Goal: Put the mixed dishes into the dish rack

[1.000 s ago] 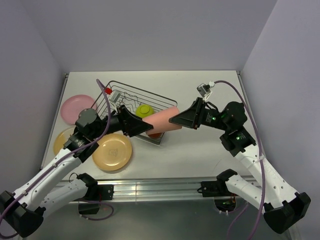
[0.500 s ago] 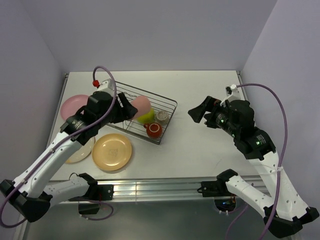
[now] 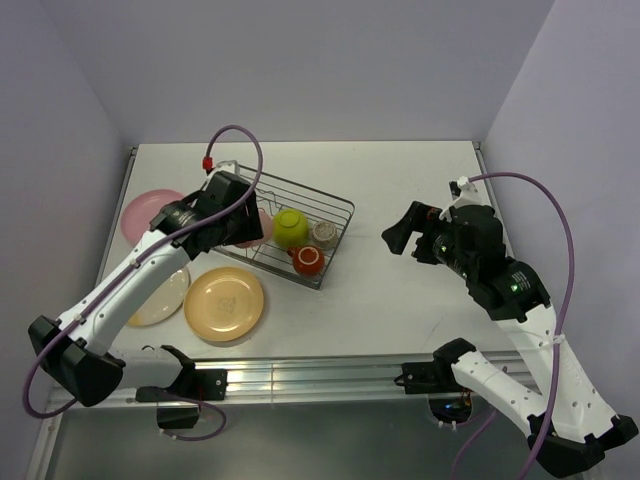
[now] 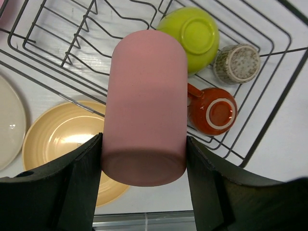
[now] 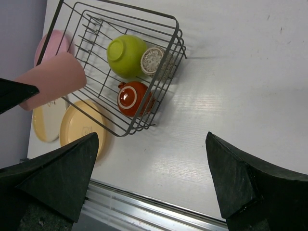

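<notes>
- A silver wire dish rack (image 3: 300, 187) sits askew on the left half of a white surface (image 3: 400, 290), one corner pointing at the near edge.
- The left gripper (image 4: 143, 144) grips a salmon-pink tumbler (image 4: 147, 106) by its sides, over the rack's left part. Whether it touches the wires cannot be told.
- The right gripper (image 5: 151, 139) hangs wide open, holding nothing, over the right half and well apart from the rack. Bare surface lies between them.
- In the rack's right end, a lime-green bowl (image 3: 290, 225), a grey-beige cup (image 3: 324, 232) and a red mug (image 3: 307, 260) lie close together.
- The wrist views show all three upside down, bases up. The overhead view shows little of the tumbler, which the left arm mostly hides.
- Three plates lie near the left edge, outside the rack: a pink plate (image 3: 148, 212) farthest, a pale cream plate (image 3: 160, 297) nearer, and a tan-orange plate (image 3: 224, 304) just beside the rack's near-left side.
- Pale lavender walls close in the left, far and right edges.
</notes>
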